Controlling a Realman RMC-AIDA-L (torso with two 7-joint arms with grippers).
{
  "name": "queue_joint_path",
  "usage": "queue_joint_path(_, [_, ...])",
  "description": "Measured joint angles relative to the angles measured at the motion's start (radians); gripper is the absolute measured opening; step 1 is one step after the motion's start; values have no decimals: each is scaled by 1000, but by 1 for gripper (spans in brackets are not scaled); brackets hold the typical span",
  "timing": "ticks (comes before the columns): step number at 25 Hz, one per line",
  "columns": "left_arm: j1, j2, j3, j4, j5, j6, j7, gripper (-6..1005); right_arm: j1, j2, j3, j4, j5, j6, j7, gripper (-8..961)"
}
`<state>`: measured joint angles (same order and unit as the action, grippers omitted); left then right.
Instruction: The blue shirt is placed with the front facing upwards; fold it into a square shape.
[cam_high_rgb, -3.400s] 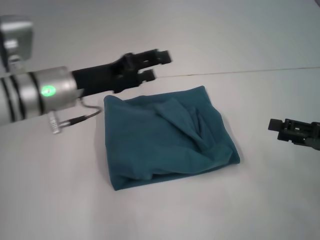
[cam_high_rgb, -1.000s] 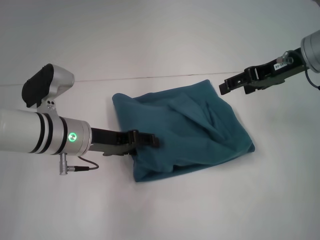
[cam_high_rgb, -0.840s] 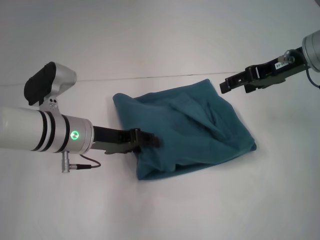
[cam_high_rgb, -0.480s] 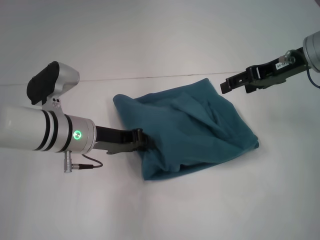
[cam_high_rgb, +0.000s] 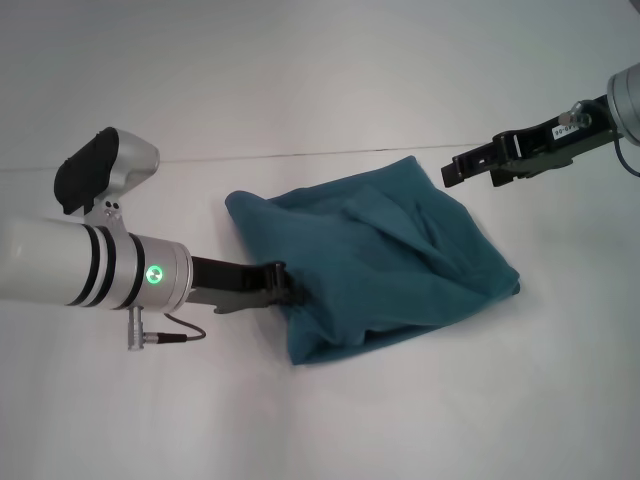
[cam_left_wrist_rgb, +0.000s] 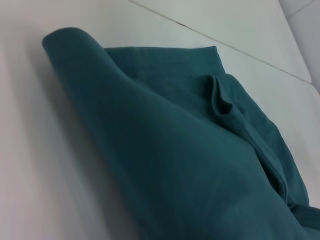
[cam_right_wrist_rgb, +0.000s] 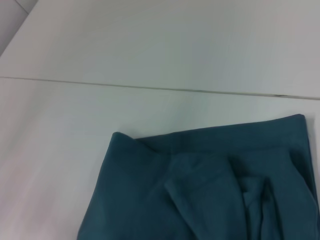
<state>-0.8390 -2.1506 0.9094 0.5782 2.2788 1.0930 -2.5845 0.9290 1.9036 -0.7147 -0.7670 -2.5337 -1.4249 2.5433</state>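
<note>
The blue shirt (cam_high_rgb: 375, 265) lies in the centre of the head view as a folded, roughly four-sided bundle on the white table (cam_high_rgb: 320, 420), with raised creases running diagonally across its top and no lettering or collar showing. Its lower-left edge bulges up where the left gripper (cam_high_rgb: 283, 284) meets it, coming in low from the left of the frame; the fingertips are at or under the cloth there, and I cannot tell how far apart they are or whether any fabric is pinched between them. The left wrist view shows that same side as a thick rounded roll of fabric (cam_left_wrist_rgb: 150, 150) lifting off the table. The right gripper (cam_high_rgb: 450, 172) hangs in the upper right of the frame, just beside the bundle's far right corner and apparently clear of it; its fingers are wide open with nothing between them. The risk, as I judge it, is that a sideways shove at the lower-left edge slides or rolls the whole bundle instead of squaring it, since nothing pins the opposite side, and the loose top creases could spring open.
</note>
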Motion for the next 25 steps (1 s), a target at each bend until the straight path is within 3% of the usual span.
queue_joint_path(9, [80, -2, -4, 74, -8, 210, 13, 33, -2, 0, 0, 1, 8, 2, 0, 924])
queue_joint_path(10, [131, -9, -5, 133, -8, 271, 9, 33, -2, 0, 0, 2, 9, 3, 0, 924])
queue_joint_path(14, [199, -8, -18, 192, -4, 342, -1, 33, -2, 0, 0, 2, 9, 1, 0, 924])
queue_joint_path(19, [257, 25, -107, 218, 48, 377, -6, 32, -7, 0, -1, 2, 9, -2, 0, 924])
queue_joint_path(25, [227, 72, -280, 219, 148, 362, 11, 32, -9, 2, 0, 2, 9, -3, -10, 924])
